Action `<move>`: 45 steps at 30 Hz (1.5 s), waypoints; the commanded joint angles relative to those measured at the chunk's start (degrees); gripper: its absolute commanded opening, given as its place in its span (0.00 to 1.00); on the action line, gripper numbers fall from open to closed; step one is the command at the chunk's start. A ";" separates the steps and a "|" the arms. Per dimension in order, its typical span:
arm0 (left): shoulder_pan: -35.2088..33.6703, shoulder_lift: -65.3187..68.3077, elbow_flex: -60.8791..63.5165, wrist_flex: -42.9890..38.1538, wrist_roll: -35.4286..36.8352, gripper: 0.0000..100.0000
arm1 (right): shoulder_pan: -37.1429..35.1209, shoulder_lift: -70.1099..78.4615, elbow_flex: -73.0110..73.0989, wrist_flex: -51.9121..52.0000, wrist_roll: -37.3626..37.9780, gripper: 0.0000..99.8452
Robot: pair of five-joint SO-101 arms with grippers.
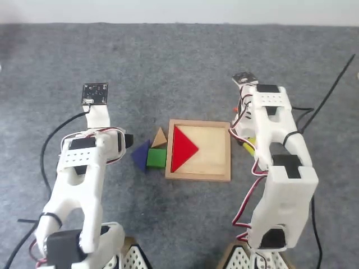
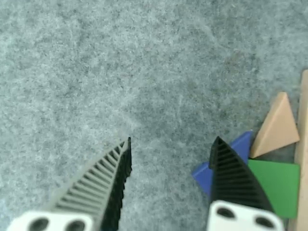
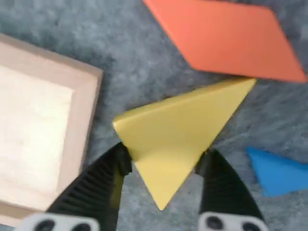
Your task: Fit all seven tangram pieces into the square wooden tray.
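While the right hand (image 3: 164,156) is about to pinch the yellow triangle (image 3: 178,130) by two edges, just beside the wooden tray (image 3: 84,106), the piece looks light, stiff and smooth, apt to slip. To the left of the tray, the left hand (image 2: 172,140) gapes open near the dark blue piece (image 2: 239,145).

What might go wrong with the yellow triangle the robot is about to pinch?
1. The right gripper is about to pinch the yellow triangle on its slanted edges near one corner, so it may slip or twist out.
2. The tray has a raised rim right beside it; the piece may catch there going in.
3. The red triangle already lies in the tray, so a twisted piece may land on it.
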 commanded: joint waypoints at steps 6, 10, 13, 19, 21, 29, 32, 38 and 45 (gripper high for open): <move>-0.26 -0.62 -1.54 0.44 0.35 0.26 | -0.48 -5.93 -1.85 1.10 -9.23 0.34; -0.26 -0.70 -1.54 0.44 0.35 0.26 | -3.47 -6.20 -1.85 0.48 -14.59 0.35; -0.26 -0.70 -1.54 0.44 0.35 0.26 | -5.93 -6.37 -1.85 -1.27 -17.41 0.35; -0.26 -0.70 -1.54 0.44 0.35 0.26 | -7.16 -5.85 -1.85 -5.93 -23.91 0.35; -0.26 -0.70 -1.54 0.44 0.35 0.26 | -6.81 -5.76 -1.76 -6.37 -24.09 0.34; -0.26 -0.70 -1.54 0.44 0.35 0.26 | -3.30 -2.51 -0.97 -7.08 -24.44 0.34; -0.26 -0.70 -1.54 0.44 0.35 0.26 | -3.03 0.13 -1.23 -7.87 -24.44 0.34; -0.26 -0.70 -1.36 0.44 0.35 0.26 | -1.63 1.71 -5.45 -4.62 -24.44 0.34; -0.26 -0.79 -1.36 0.44 0.35 0.26 | -1.63 1.98 -5.54 -4.97 -24.53 0.34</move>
